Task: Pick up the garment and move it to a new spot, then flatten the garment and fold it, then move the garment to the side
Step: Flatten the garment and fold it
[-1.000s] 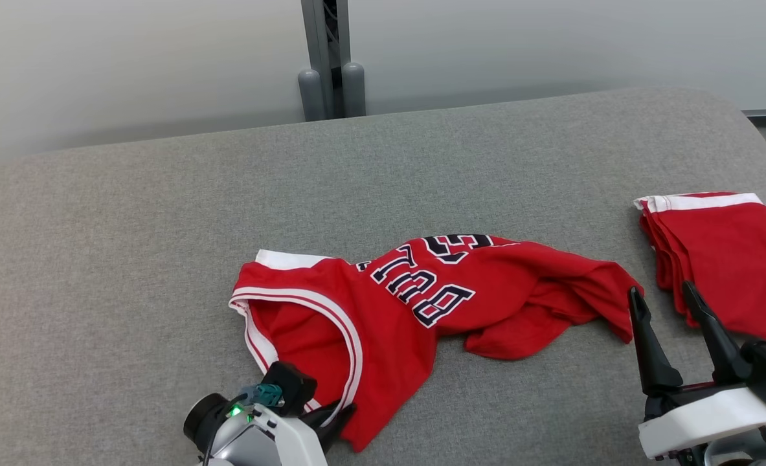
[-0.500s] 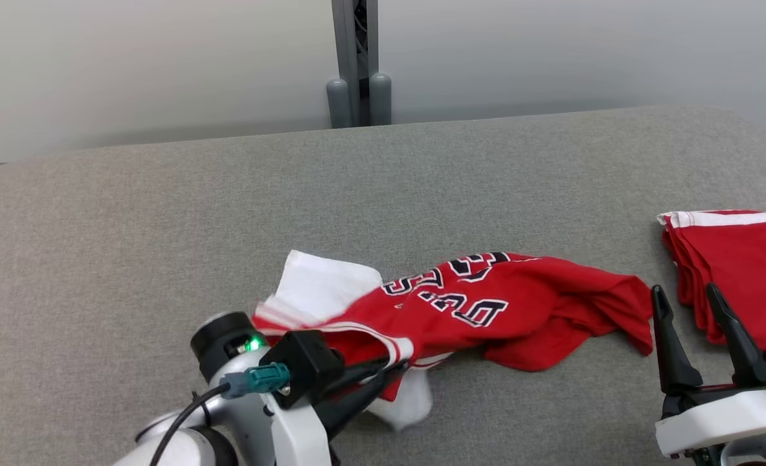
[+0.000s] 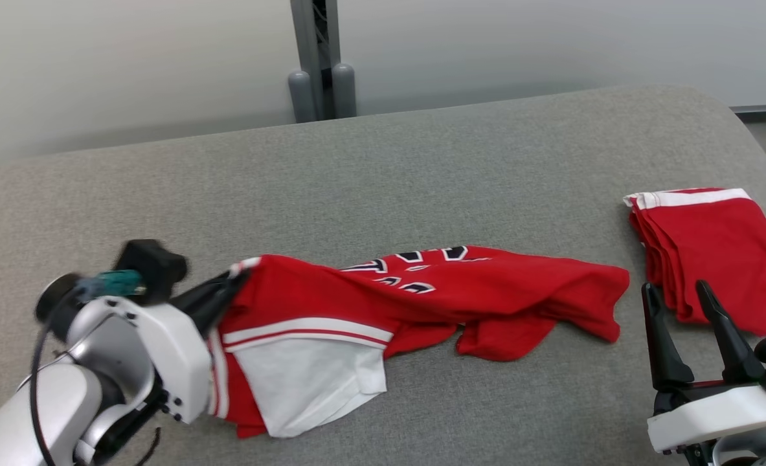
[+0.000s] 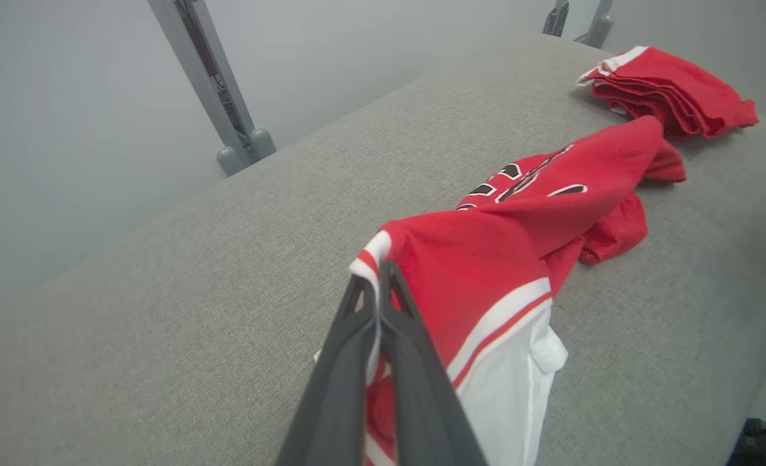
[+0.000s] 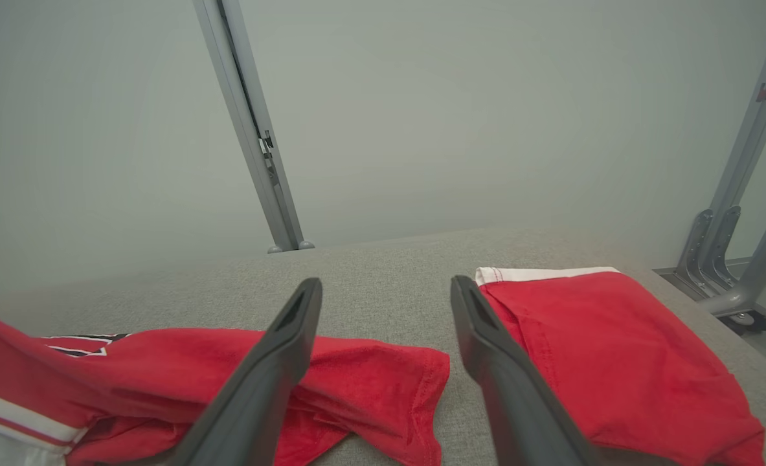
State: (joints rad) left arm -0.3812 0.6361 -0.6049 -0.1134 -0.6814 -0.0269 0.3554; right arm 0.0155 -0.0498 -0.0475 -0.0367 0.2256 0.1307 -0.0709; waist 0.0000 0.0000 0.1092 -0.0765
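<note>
Dark fingers of the left gripper (image 4: 373, 285) are pinched tight on the white-trimmed edge of the red garment (image 3: 518, 291), holding that end raised above the grey padded table (image 3: 421, 162). The rest trails rightward on the table, rumpled, its navy lettering creased and a white panel hanging below. The right gripper (image 3: 674, 291) stands spread wide, holding nothing, beside a folded red pile (image 3: 713, 252).

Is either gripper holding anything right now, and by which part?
The left gripper is shut on the red basketball jersey with white trim, pinching its striped trimmed edge. The right gripper is open, holding nothing.
</note>
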